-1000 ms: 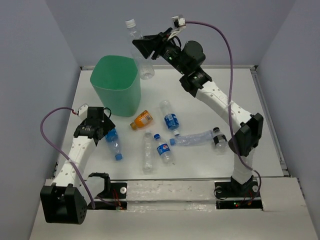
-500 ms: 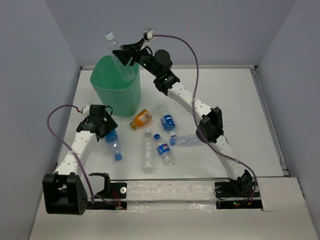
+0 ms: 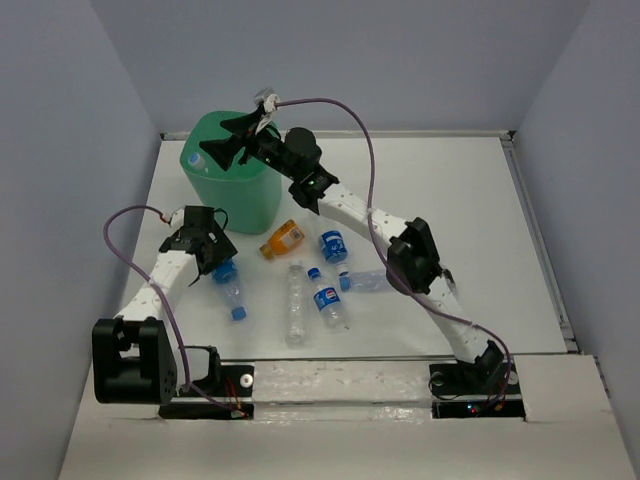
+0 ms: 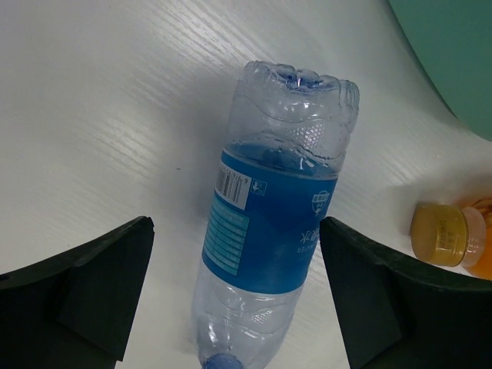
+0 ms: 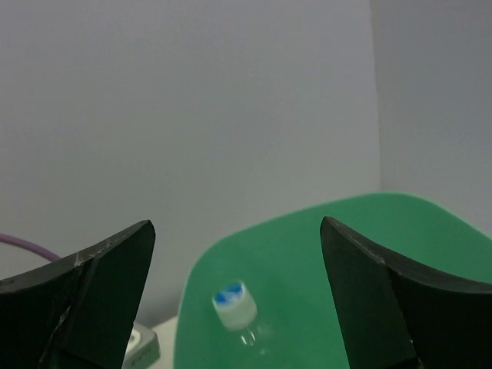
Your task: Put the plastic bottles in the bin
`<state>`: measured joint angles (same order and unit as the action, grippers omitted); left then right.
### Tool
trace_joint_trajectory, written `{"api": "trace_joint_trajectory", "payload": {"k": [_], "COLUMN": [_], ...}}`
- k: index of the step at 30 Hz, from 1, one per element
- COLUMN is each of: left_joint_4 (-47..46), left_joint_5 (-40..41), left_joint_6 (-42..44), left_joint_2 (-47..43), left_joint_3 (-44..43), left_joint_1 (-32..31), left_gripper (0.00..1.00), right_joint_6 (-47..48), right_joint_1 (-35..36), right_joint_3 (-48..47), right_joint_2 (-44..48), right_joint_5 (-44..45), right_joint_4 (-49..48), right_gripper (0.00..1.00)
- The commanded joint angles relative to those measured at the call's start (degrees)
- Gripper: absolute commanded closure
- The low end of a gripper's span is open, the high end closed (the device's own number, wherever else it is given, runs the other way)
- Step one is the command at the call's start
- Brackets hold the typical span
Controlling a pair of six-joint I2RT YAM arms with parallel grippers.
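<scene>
Bottles first: one capped bottle [image 5: 233, 304], its blue-and-white cap showing, sits inside the mint-green bin [image 3: 245, 195] at ten o'clock on the table [image 3: 470, 190]. Above the bin's mouth hangs the right gripper [image 3: 218, 145], jaws spread wide with nothing between them. Its wrist view shows that bottle beyond the fingers, ringed by green wall. Over at eight o'clock the left gripper [image 3: 210, 255] is down low, jaws just as wide, straddling a blue-labelled bottle [image 4: 277, 223] that lies on its side with its cap toward the near edge. Neither finger touches it in the wrist view. An orange bottle [image 3: 283, 238] lies at three o'clock of that gripper, near the bin's foot. Four loose bottles [image 3: 294, 305] lie around the table's middle, two with blue labels, apart from both grippers.
</scene>
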<state>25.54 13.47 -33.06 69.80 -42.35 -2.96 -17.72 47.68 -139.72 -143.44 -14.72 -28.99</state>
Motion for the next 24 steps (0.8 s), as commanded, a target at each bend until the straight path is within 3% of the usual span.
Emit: {"api": "trace_joint_trajectory", "payload": {"k": [1, 7, 11, 15, 19, 24], "left_joint_4": [-2.6, -5.5, -6.73, -6.2, -6.29, -8.13], "left_joint_5": [1.55, -0.2, -1.0, -1.17, -0.38, -0.38], "left_joint_6": [0.89, -0.25, -1.57, -2.01, -1.31, -0.87], "left_joint_2": [2.52, 5.34, 8.41, 10.97, 9.93, 6.49], "left_joint_3": [-0.81, -2.65, -4.4, -5.11, -4.5, -1.78], "left_joint_1": [0.32, 0.59, 0.59, 0.59, 0.59, 0.59], "left_gripper": [0.01, 0.01, 0.02, 0.12, 0.27, 0.41], "right_joint_6": [1.01, 0.93, 0.32, -3.54, -5.84, -0.4], "right_joint_1": [-0.75, -0.75, -1.27, -5.48, -14.26, -16.74], "right_joint_3": [9.35, 30.44, 46.07, 56.2, 64.91, 63.26], "right_joint_2": [11.06, 27.84, 38.2, 43.23, 45.53, 41.92], "right_joint_5": [0.83, 0.39, 5.3, 6.46, 2.34, 1.01], "right_joint_4": [-4.14, -6.78, -1.36, 5.25, 13.07, 26.34], "right_gripper": [0.06, 0.07, 0.14, 0.15, 0.1, 0.01]}}
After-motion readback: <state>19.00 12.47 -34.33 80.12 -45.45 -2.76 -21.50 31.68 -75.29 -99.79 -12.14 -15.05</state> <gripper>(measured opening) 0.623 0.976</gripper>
